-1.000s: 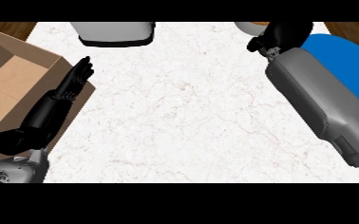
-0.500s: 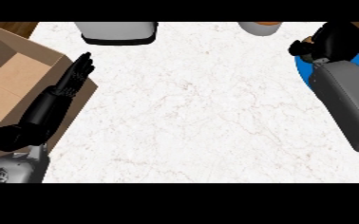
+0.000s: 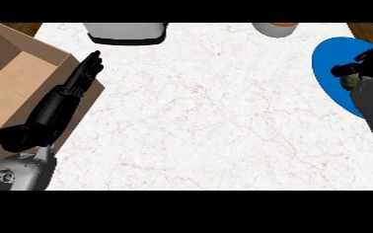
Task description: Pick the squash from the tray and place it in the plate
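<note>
Right hand (image 3: 351, 70), black, at the view's right edge, over the flat round blue plate (image 3: 329, 69). Only a few curled fingers show; they wrap a small dull greenish-grey lump, apparently the squash (image 3: 350, 81), which sits tucked just beneath and behind those fingers, against the hand's near side. Most of the squash is hidden by the hand and by the grey right forearm (image 3: 364, 103) running off the lower right. Cannot tell whether the squash touches the plate or hangs above it.

Left hand (image 3: 82, 75), black, at the view's left, well apart from the right hand across the white marbled counter (image 3: 204, 113). Fingers straight and together, pointing up the view, holding nothing. It lies over the right corner of the brown cardboard-coloured tray (image 3: 29, 74), which extends off to its left.

Beyond the left hand, toward the counter's far edge and slightly to its right: a pale grey, dark-rimmed rounded container (image 3: 125, 32), cut by the frame. Far edge, up and to the left of the right hand: a small grey cup-like vessel with an orange-brown top (image 3: 275, 28), near the plate's far rim but apart from it.
</note>
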